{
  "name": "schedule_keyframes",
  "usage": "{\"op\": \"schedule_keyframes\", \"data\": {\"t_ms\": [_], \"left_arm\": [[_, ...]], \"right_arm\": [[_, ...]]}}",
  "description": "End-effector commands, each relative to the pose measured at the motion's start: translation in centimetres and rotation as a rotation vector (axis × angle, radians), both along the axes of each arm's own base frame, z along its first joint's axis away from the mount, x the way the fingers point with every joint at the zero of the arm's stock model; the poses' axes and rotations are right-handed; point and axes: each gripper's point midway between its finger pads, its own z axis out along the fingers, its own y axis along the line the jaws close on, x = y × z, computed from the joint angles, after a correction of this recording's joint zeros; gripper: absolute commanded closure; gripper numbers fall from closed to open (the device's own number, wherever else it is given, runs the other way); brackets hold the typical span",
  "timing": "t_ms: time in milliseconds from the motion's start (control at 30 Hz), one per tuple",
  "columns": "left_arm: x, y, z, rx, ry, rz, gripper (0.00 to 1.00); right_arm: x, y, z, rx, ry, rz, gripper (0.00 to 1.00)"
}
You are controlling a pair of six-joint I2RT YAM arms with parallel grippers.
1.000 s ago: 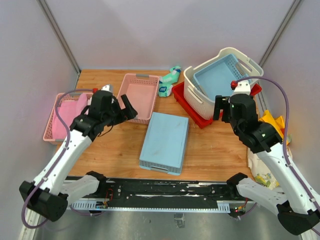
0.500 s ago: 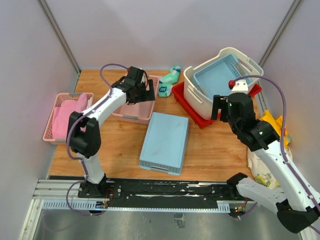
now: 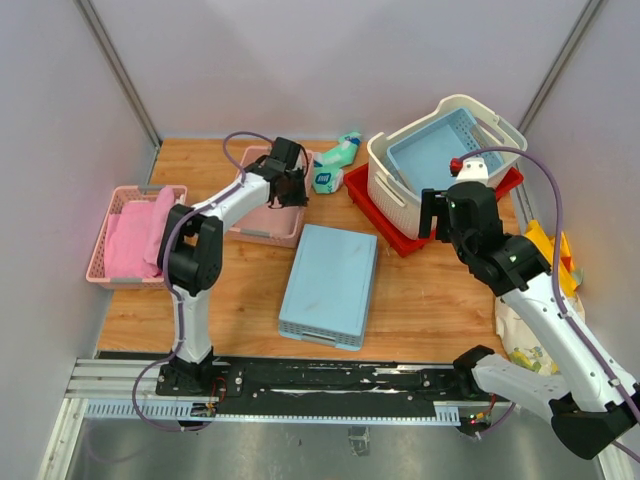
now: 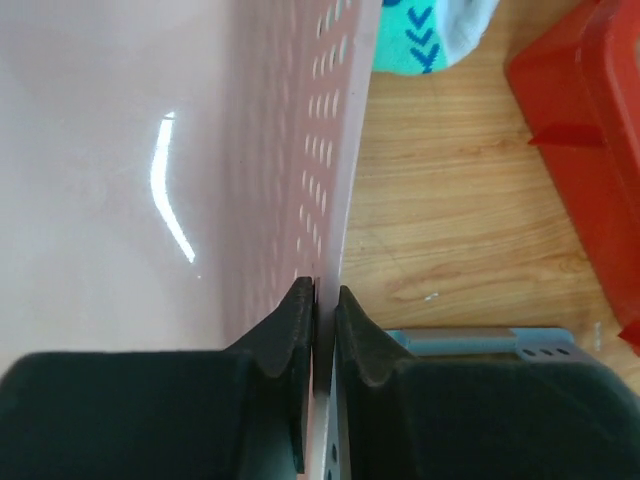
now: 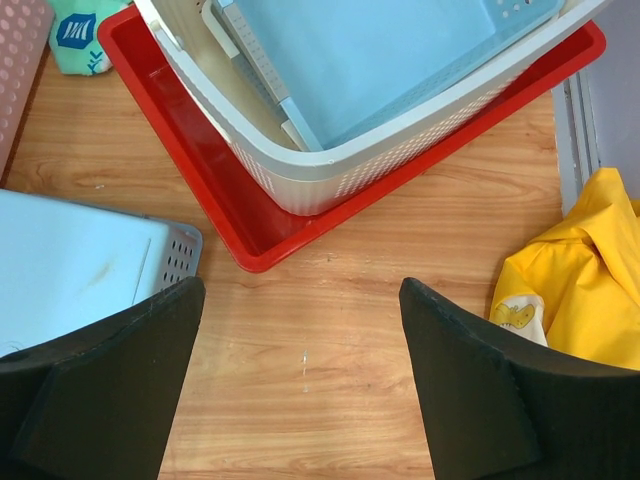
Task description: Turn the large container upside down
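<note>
Left arm: swung a long way since a second ago. It was already reaching over the tabletop, elbow out past the near-left corner, and now it's stretched to the pink basket (image 4: 290, 180) at the middle of the far edge.
Left gripper (image 4: 322, 300): was spread wide on the way over. Now it's pinched onto the thin right-hand wall of the pink basket, one finger inside and one outside.
Right arm: hardly budged. Elbow is out over the right edge, wrist tipped down toward the far-right corner.
Right gripper (image 5: 302, 290): fingers spread wide, nothing between them, hovering over bare wood just short of the red tray (image 5: 210, 180).
Large container (image 3: 385, 195): the pink basket, left of middle toward the far edge, open side up on the wood. The left gripper is pinching its right-hand wall.
Blue basket (image 3: 435, 160): nested inside the white basket, which isn't the one to flip.
What it means: my read is the left arm's grab is the start of the flip. It's on the basket to be turned over.
Progress: I'd call it barely started, since the container's mouth faces up.
Next, I reckon: the left gripper lifts and tips the pink basket by the wall it holds.
Worry: that basket may be a lot for one pinch.
</note>
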Motion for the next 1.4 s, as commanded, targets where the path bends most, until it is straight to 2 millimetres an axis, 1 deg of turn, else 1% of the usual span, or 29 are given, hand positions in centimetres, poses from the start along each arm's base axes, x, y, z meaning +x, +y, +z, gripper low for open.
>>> {"op": "schedule_keyframes", "data": {"t_ms": [0,33,67,200,300,333,367,400,467,533,567,600,667,733,933,1033,1067,1133,1233,1367], "left_arm": [[0.9,-0.6,6.0,-0.060,-0.135,-0.002,0.94],[0.7,-0.7,7.3,-0.076,-0.154,-0.006,0.98],[0.5,-0.6,8.5,-0.087,-0.172,-0.003,1.00],[0.2,-0.2,14.0,-0.141,-0.260,0.005,1.00],[0.0,-0.2,18.5,-0.252,-0.325,-0.014,1.00],[-0.2,-0.4,19.8,-0.312,-0.341,-0.035,1.00],[-0.6,-0.5,21.1,-0.377,-0.357,-0.054,1.00],[-1.2,-1.0,22.2,-0.462,-0.356,-0.094,1.00],[-1.9,-1.2,24.0,-0.616,-0.362,-0.115,1.00],[-2.5,-1.2,25.2,-0.737,-0.379,-0.141,1.00],[-2.7,-1.0,25.5,-0.789,-0.380,-0.145,1.00],[-2.7,-0.7,26.3,-0.845,-0.407,-0.154,1.00],[-3.1,-0.3,26.6,-0.946,-0.408,-0.169,1.00],[-3.6,0.2,26.6,-1.042,-0.397,-0.170,1.00],[-4.7,2.1,25.2,-1.191,-0.377,-0.146,1.00],[-5.2,3.3,24.2,-1.274,-0.361,-0.136,1.00],[-5.2,3.8,23.2,-1.308,-0.342,-0.124,1.00],[-5.1,4.9,22.4,-1.372,-0.311,-0.123,1.00],[-4.8,6.8,20.5,-1.434,-0.261,-0.087,1.00],[-4.4,8.3,17.1,-1.430,-0.205,-0.014,1.00]], "right_arm": [[0.2,-0.5,0.6,-0.004,-0.027,-0.018,0.19],[0.2,-0.4,0.5,-0.003,-0.024,-0.015,0.19],[0.3,-0.3,0.4,0.000,-0.020,-0.012,0.19],[0.2,-0.2,0.2,0.005,-0.016,-0.010,0.20],[0.2,-0.2,0.2,0.009,-0.016,-0.012,0.21],[0.1,0.3,0.1,0.024,-0.010,0.014,0.21],[0.1,0.4,0.2,0.029,-0.011,0.017,0.21],[0.0,0.3,0.2,0.030,-0.012,0.017,0.21],[-0.1,0.3,0.3,0.032,-0.018,0.016,0.21],[-0.3,0.1,0.5,0.033,-0.024,0.014,0.21],[-0.4,0.0,0.5,0.032,-0.023,0.013,0.21],[-0.4,0.0,0.6,0.032,-0.025,0.013,0.21],[-0.6,-0.2,0.6,0.029,-0.024,0.011,0.22],[-0.7,-0.3,0.6,0.026,-0.021,0.010,0.21],[-1.0,-0.4,0.6,0.030,-0.025,0.012,0.22],[-1.0,-0.3,0.5,0.033,-0.020,0.016,0.22],[-1.0,-0.2,0.5,0.036,-0.021,0.019,0.22],[-1.0,-0.1,0.5,0.038,-0.020,0.022,0.22],[-1.1,-0.2,0.3,0.034,-0.016,0.022,0.22],[-1.0,-0.2,0.3,0.032,-0.016,0.019,0.22]]}}
